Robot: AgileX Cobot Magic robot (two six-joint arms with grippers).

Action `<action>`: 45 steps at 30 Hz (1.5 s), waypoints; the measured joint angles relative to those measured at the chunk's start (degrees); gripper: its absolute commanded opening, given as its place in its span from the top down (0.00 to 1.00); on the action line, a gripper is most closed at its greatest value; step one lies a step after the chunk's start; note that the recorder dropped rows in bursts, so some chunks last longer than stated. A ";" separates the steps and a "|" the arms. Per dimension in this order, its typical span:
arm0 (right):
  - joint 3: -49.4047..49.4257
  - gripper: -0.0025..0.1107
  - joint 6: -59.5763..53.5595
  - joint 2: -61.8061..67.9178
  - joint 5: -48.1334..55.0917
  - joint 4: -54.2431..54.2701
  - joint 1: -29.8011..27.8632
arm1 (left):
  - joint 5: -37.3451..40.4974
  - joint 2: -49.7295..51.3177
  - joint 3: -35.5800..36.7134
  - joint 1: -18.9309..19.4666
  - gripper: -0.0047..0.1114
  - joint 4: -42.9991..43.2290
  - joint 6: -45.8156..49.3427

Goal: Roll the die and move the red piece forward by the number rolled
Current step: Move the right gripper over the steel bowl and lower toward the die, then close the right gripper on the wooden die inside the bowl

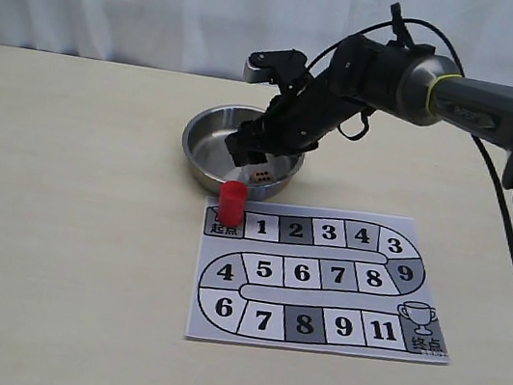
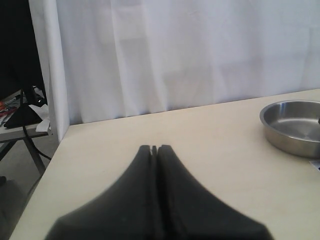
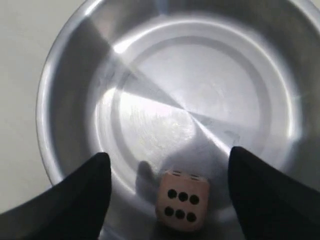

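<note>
Board (image 1: 321, 281) is lying nearest, red piece (image 1: 232, 202) standing on its start square; beyond, die (image 3: 182, 200) is sitting in the bowl (image 1: 208, 141), between the spread fingers of the right gripper (image 3: 169, 157), untouched. Left gripper (image 2: 156, 149) is hanging closed.

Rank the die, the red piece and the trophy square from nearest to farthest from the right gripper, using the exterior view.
1. die: inside the steel bowl, right at the open right gripper.
2. red piece: on the start square of the board, just outside the bowl's near rim.
3. trophy square: the board's opposite corner, clearly farthest.
</note>
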 measured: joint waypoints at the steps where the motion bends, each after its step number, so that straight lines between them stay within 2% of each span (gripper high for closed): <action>1: -0.09 0.43 0.00 0.19 -0.04 0.38 0.00 | 0.00 0.00 0.00 0.00 0.96 0.00 0.00; 6: -0.85 0.43 2.49 1.25 0.61 -0.27 0.00 | 0.00 0.00 0.00 0.00 0.96 0.00 0.00; 11: -6.23 0.43 9.63 2.86 5.18 -5.41 0.00 | 0.00 0.00 0.00 0.00 0.96 0.00 0.00; 17: -10.43 0.43 11.66 4.94 8.50 -6.87 0.28 | 0.00 0.00 0.00 0.00 0.96 0.00 0.00; 30: -10.88 0.43 15.17 7.02 8.22 -13.78 2.73 | 0.00 0.00 0.00 0.00 0.96 0.00 0.00; 45: -10.94 0.43 20.55 7.47 10.08 -14.46 2.73 | 0.00 0.00 0.00 0.00 0.96 0.00 0.00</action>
